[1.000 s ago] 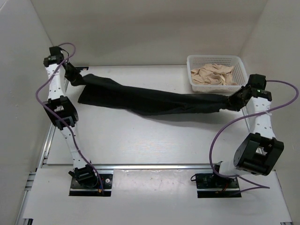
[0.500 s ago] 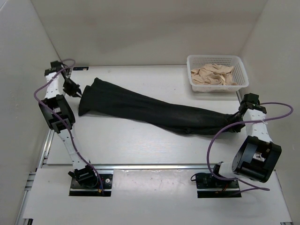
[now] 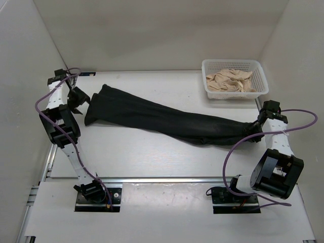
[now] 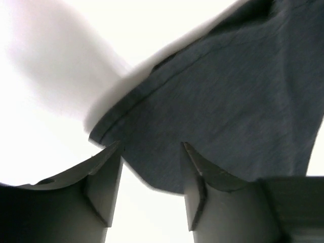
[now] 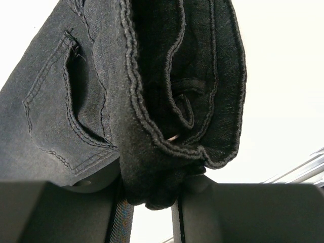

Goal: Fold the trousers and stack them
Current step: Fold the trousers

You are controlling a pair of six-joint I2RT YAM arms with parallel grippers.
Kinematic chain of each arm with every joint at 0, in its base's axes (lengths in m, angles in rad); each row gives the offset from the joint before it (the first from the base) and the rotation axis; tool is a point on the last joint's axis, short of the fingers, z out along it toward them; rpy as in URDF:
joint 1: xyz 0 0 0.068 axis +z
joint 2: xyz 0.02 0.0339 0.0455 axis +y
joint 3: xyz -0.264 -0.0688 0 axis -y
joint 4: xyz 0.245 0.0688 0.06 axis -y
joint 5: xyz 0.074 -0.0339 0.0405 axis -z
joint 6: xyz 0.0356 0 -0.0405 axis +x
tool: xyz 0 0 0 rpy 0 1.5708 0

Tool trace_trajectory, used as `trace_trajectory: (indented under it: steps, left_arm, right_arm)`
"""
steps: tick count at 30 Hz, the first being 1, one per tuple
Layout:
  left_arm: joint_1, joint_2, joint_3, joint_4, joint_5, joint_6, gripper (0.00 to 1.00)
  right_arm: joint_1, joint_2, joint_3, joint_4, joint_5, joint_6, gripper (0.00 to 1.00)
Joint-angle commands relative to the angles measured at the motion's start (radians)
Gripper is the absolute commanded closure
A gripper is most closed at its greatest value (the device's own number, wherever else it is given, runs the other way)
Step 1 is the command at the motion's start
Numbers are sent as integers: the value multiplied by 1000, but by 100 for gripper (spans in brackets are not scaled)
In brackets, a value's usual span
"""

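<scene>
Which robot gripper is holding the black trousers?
The right gripper: its jaws pinch the trousers at the waistband end. The left gripper is open, pinching nothing.

bright, washed-out glare; soft wrist-view blur

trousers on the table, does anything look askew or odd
Slightly. The trousers lie slanted across the table, hem end far left, waistband end near right. That waistband is bunched up in the right gripper, while the left gripper stands open at the hem. No damage shows.
</scene>
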Motion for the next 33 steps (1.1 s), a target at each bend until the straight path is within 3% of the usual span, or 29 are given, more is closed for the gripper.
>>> trace_trajectory:
  steps: [1, 5, 11, 16, 17, 20, 22, 26, 29, 30, 31, 33]
  left_arm:
    - [-3, -127, -127, 43, 41, -18, 22]
    - [-13, -105, -172, 55, 96, -9, 0]
    - [-32, -46, -206, 71, 142, -38, 0]
    - [-50, -3, -188, 80, 142, -51, 25]
    - [-50, -3, -187, 80, 142, -51, 46]
    - [-50, -3, -157, 65, 142, -51, 90]
    - [-50, -35, -122, 54, 132, -51, 90]
    - [-75, -53, 102, 0, 93, -28, 90]
    - [-99, 57, 431, -111, 125, -19, 90]
    - [-99, 94, 618, -142, 179, -19, 90]
    - [-99, 141, 682, -162, 205, -34, 90]
    - [-99, 113, 663, -81, 250, -64, 90]
  right_arm:
    - [-5, -28, -9, 36, -9, -8, 96]
    - [-5, -28, -9, 54, -32, -8, 96]
    - [-5, -28, -9, 54, -43, -8, 96]
    - [-5, -28, -19, 54, -52, -8, 96]
    - [-5, -28, -19, 54, -52, -8, 96]
    - [-5, -28, -19, 54, -52, -8, 96]
    - [-5, -28, -19, 54, -61, -8, 96]
    - [-5, -28, -9, 54, -49, -8, 96]
    - [-5, -28, 1, 54, -14, 10, 96]
    - [-5, -28, 1, 54, -14, 10, 96]
    - [-5, -39, 11, 54, -3, 20, 96]
    - [-5, -51, 11, 54, -3, 29, 96]
